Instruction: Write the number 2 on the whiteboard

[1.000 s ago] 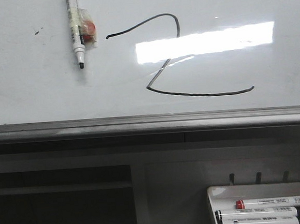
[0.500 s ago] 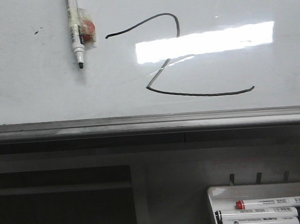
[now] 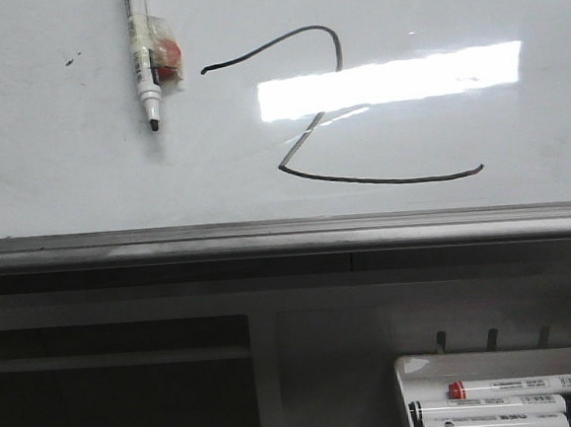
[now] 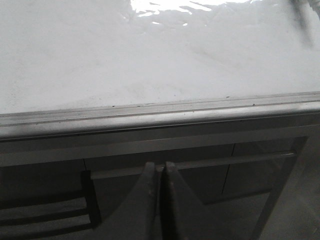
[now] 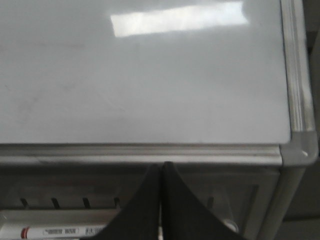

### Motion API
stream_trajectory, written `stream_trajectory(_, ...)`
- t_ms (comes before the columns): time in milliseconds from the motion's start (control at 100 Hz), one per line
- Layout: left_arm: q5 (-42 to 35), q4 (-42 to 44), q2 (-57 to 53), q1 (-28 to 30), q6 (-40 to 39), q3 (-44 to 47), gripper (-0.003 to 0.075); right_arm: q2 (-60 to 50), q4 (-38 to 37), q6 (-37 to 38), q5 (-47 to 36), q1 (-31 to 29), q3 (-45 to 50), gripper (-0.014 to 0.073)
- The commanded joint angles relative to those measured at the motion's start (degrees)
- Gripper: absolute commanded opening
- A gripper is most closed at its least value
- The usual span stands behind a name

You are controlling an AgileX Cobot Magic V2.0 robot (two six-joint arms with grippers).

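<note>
Black number 2 (image 3: 342, 110) drawn mid whiteboard (image 3: 56, 182), marker (image 3: 143, 61) at its 9 o'clock; left gripper (image 4: 159, 172) and right gripper (image 5: 160, 175) both closed, empty, below ledge (image 3: 288, 239).

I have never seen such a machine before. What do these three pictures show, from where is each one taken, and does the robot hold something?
This is a robot with two arms, each ending in a two-finger gripper. The front view looks forward at a whiteboard, on which a black number 2 is drawn. A marker hangs on the board to the left of the 2, tip down. Below at the right, a tray holds more markers.

The other two pictures come from cameras on the wrists. One shows the left gripper, the other the right gripper. Both have their fingers pressed together with nothing between them, so the robot holds nothing. Both sit below the board's grey metal ledge.
</note>
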Motion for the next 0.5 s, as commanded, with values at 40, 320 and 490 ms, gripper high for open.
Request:
stream_trajectory(40, -4.08, -0.41, 0.57, 0.13, -0.49, 0.62, -0.002, 0.74, -0.99, 0.08, 3.11, -0.5, 1.39, -0.0071)
stream_trajectory(320, -4.08, -0.41, 0.57, 0.13, -0.49, 0.62, -0.002, -3.15, -1.09, 0.08, 2.46, -0.5, 1.39, -0.0071)
stream_trajectory(490, -4.08, -0.41, 0.57, 0.13, -0.49, 0.62, -0.002, -3.08, -1.09, 0.08, 2.76, -0.55, 1.39, -0.0071)
